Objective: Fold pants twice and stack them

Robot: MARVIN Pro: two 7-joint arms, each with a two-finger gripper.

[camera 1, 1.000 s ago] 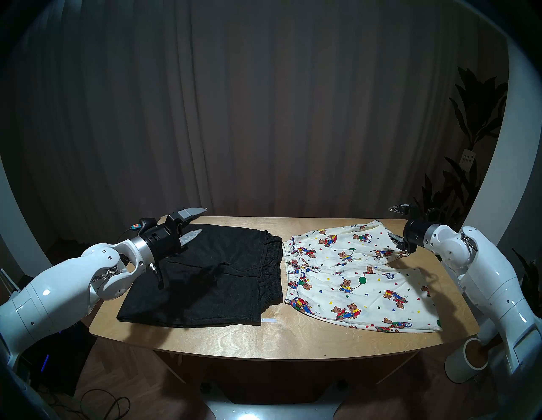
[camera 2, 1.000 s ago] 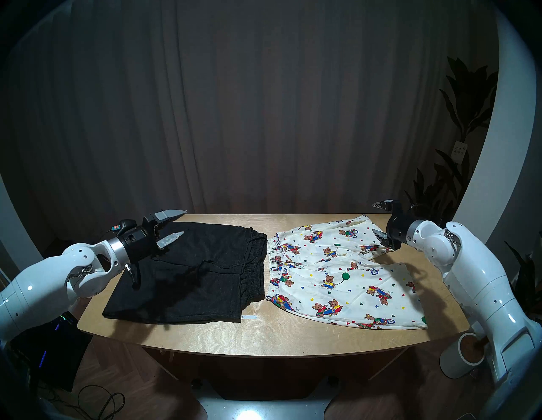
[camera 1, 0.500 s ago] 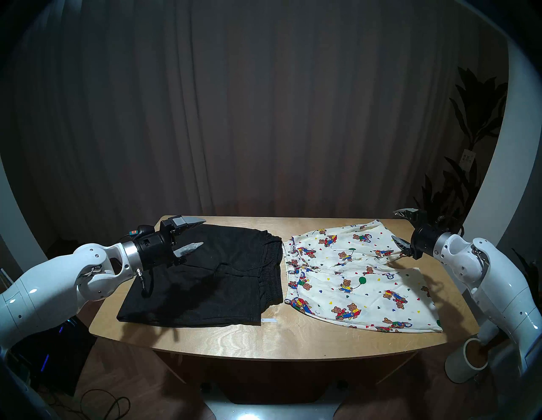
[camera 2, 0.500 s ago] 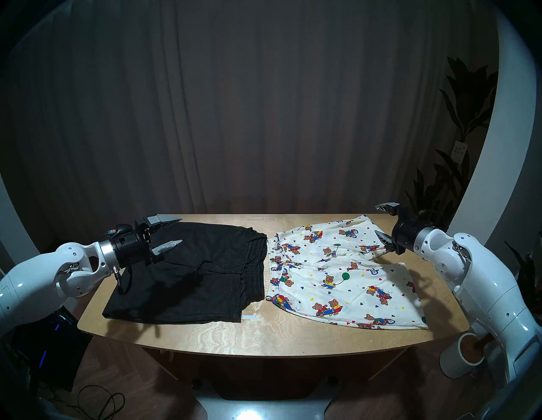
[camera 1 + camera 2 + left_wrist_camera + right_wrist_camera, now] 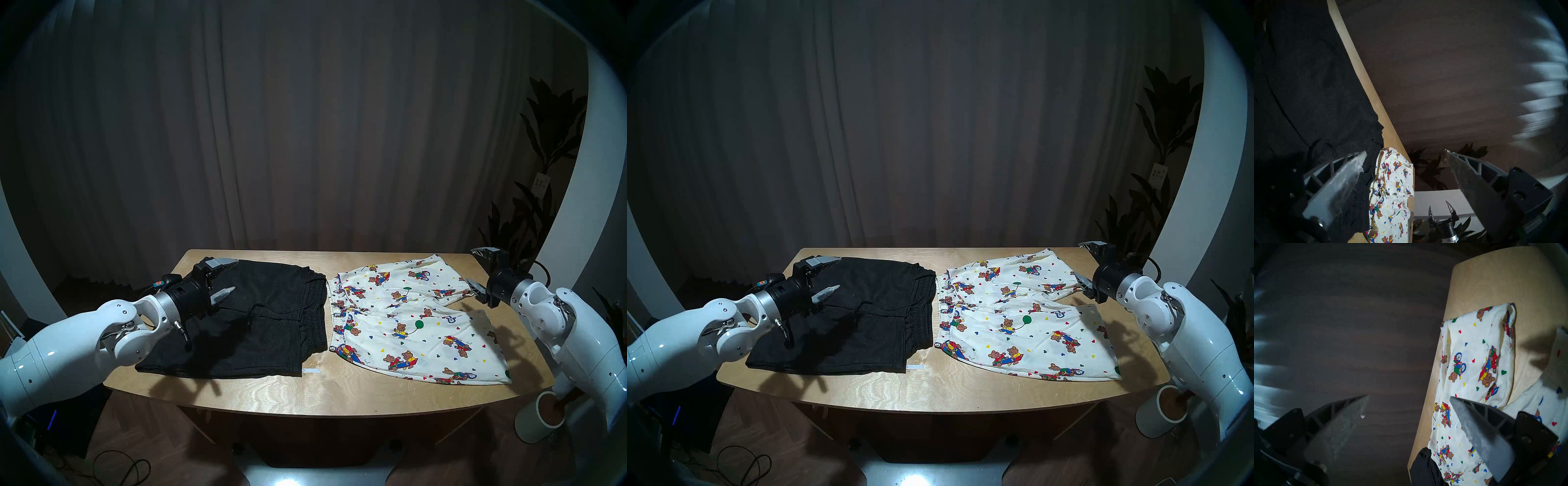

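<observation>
Dark curtains are backing the wooden table, where black shorts are lying left of bear-print shorts. Only the left wrist view is showing both of the right gripper's spread fingers from the front. Both pincers are empty, the left gripper gaping too, and the right one is pulling back from a second ago.

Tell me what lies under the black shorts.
The black shorts lie flat on the wooden table. A white strip pokes out at their near right corner. Anything else beneath them is hidden.
</observation>
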